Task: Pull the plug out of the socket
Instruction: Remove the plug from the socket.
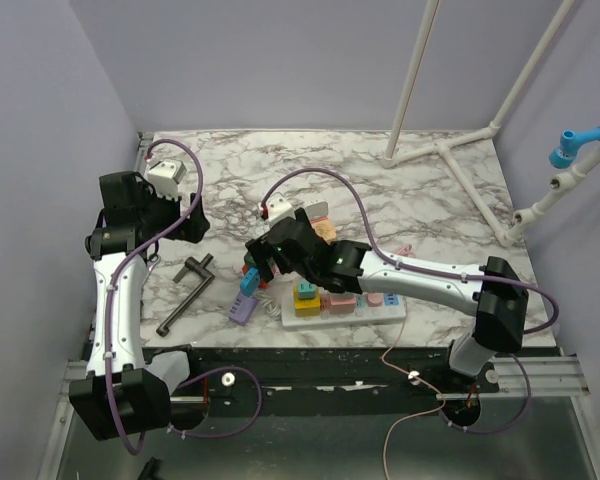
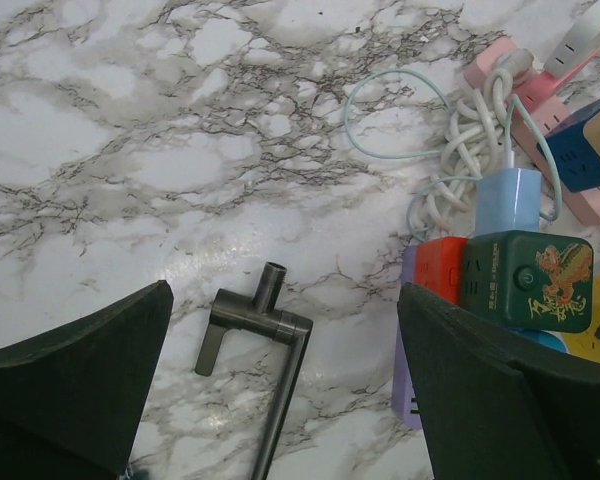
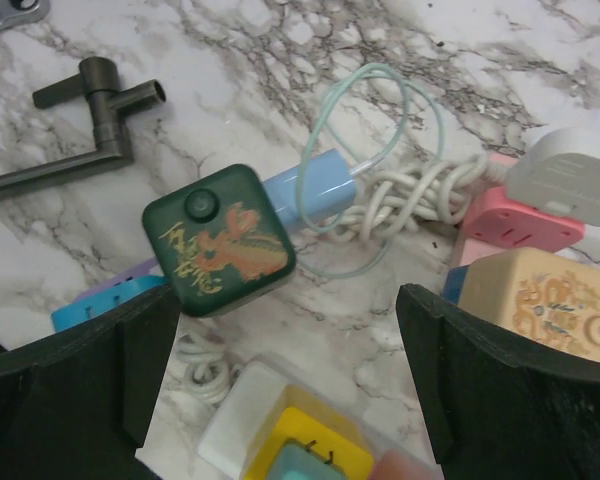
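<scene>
A white power strip (image 1: 388,312) lies near the front edge with a yellow plug (image 1: 306,303) and pink plugs (image 1: 340,300) seated in it. My right gripper (image 1: 265,255) hangs open just left of it, nothing between its fingers. In the right wrist view the gripper (image 3: 290,370) is above marble, with the strip's end (image 3: 242,400) and the yellow plug (image 3: 300,445) below it. A green dragon-printed cube (image 3: 220,240) and a light blue plug (image 3: 310,185) with coiled cord lie beyond. My left gripper (image 1: 188,226) is open, away at the left.
A dark metal tap (image 1: 185,293) lies under the left gripper (image 2: 285,390), beside a purple strip (image 1: 242,308). A pink strip (image 3: 510,220), a beige cube (image 3: 540,295) and a white plug (image 3: 570,170) crowd the right. White pipe frame (image 1: 450,150) stands at the back right.
</scene>
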`<state>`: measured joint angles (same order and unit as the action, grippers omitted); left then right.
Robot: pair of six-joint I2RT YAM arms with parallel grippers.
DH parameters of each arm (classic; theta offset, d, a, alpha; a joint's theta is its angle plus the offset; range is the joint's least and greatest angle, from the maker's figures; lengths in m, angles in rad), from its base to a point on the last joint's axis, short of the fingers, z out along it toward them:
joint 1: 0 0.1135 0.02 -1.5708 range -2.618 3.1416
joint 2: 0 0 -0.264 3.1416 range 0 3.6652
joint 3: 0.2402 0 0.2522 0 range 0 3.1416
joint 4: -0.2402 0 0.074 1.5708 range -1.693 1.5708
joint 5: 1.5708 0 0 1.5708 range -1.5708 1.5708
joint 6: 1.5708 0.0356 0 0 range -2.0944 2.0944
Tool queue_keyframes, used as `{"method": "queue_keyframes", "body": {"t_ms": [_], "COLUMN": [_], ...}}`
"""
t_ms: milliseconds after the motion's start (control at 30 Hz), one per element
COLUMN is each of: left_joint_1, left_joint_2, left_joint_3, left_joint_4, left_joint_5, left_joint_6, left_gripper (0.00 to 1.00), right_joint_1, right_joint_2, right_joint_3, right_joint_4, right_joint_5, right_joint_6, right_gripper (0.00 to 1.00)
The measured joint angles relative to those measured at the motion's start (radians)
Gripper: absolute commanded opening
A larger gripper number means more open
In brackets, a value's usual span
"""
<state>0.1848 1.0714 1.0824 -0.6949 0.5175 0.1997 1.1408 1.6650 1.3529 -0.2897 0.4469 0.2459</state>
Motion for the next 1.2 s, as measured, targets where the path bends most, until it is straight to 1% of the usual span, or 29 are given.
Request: {"method": "queue_keyframes", "body": {"t_ms": [133, 267, 467, 533, 733, 800, 1000, 1067, 1200], "left_joint_1": [0.005, 0.005, 0.005, 0.005, -0.003, -0.005, -0.016, -0.019, -0.033], "left_joint_2": [0.0, 0.0, 0.0, 0.0, 0.0, 0.001, 0.005, 0.006, 0.006], "left_joint_3": [0.0, 0.0, 0.0, 0.001, 0.011, 0.019, 0.037, 0.039, 0.039], "left_joint_4": [-0.01, -0.028, -0.057, -0.057, -0.074, -0.081, -0.087, -0.087, -0.09], "left_joint_5": [0.004, 0.016, 0.036, 0.042, 0.052, 0.054, 0.06, 0.06, 0.06], "left_joint_6": [0.011, 0.023, 0.037, 0.041, 0.049, 0.052, 0.058, 0.059, 0.06], "left_gripper": [0.99, 0.99, 0.99, 0.99, 0.99, 0.99, 0.99, 0.99, 0.99], "right_joint_1": [0.04, 0.05, 0.033, 0.0, -0.175, -0.191, -0.185, -0.186, -0.204], "right_joint_2": [0.01, 0.016, 0.005, -0.012, -0.054, -0.051, -0.006, 0.013, 0.045], "right_joint_3": [0.0, -0.007, -0.015, -0.015, -0.018, -0.019, -0.024, -0.034, -0.053], "right_joint_4": [0.001, 0.0, -0.031, -0.058, -0.115, -0.135, -0.166, -0.17, -0.172], "right_joint_5": [0.0, 0.012, 0.121, 0.14, 0.16, 0.162, 0.141, 0.134, 0.124], "right_joint_6": [0.017, 0.029, 0.03, 0.042, 0.073, 0.078, 0.095, 0.099, 0.105], "right_gripper": [1.0, 1.0, 1.0, 1.0, 1.0, 1.0, 1.0, 0.97, 0.82]}}
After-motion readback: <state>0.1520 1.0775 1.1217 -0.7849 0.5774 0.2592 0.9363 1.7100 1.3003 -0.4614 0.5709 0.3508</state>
